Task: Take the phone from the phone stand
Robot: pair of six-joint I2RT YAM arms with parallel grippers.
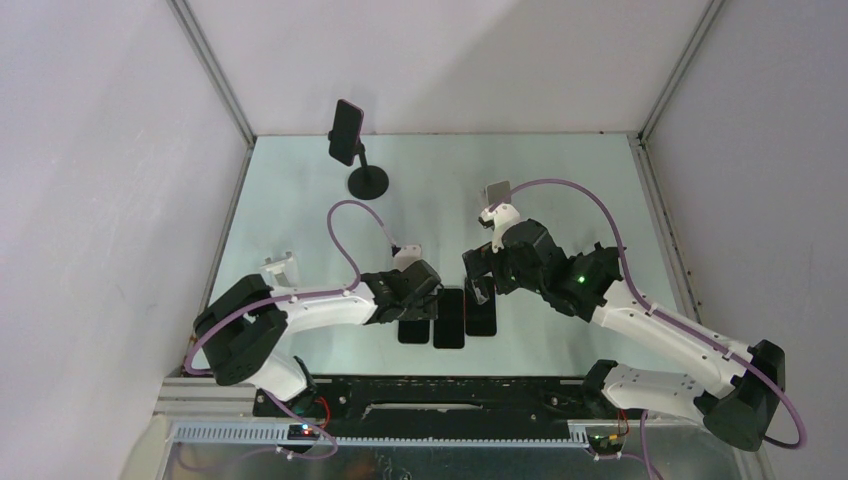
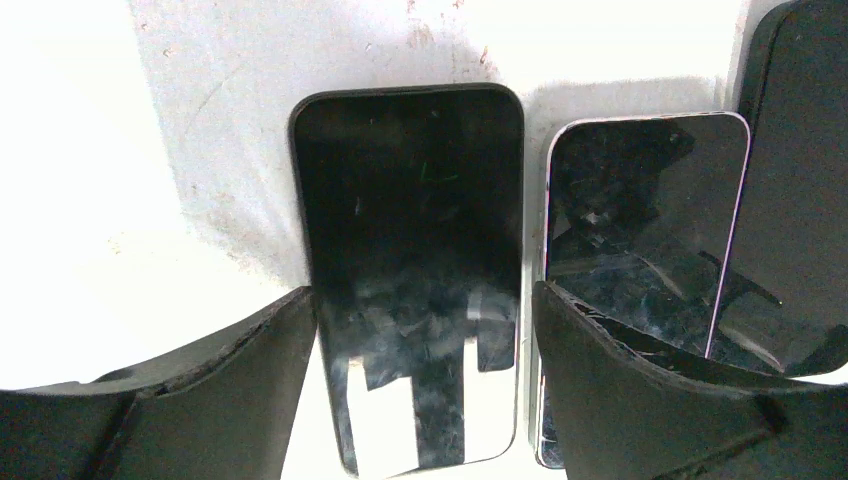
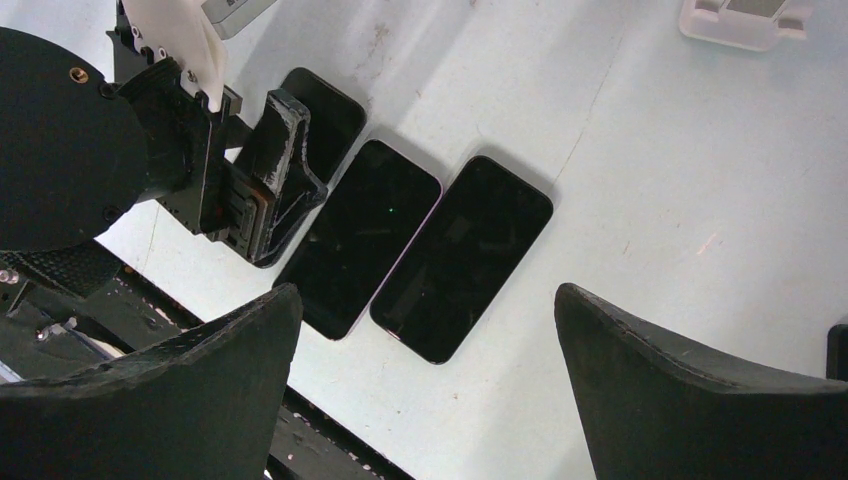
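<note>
Black and tilted in the top view, the dark slab phone [image 1: 346, 131] sits in the round-based black phone stand [image 1: 368, 183] at the back, a little left of centre, well apart from both arms above three dark flat phones [image 1: 450, 318]. Left wrist view: the left gripper [image 2: 425, 300] gapes wide astride the leftmost one, so I'd raise it, then pinch the mounted phone's long edges. Right wrist view: the right gripper [image 3: 425, 300], spread and empty, could steady the base.

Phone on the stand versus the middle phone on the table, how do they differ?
The phone on the stand is raised off the table, at the back, a little left of centre; the middle phone lies flat at the near edge. The stand's phone is alone; the middle phone lies between the left phone and right phone. Both look dark.
</note>
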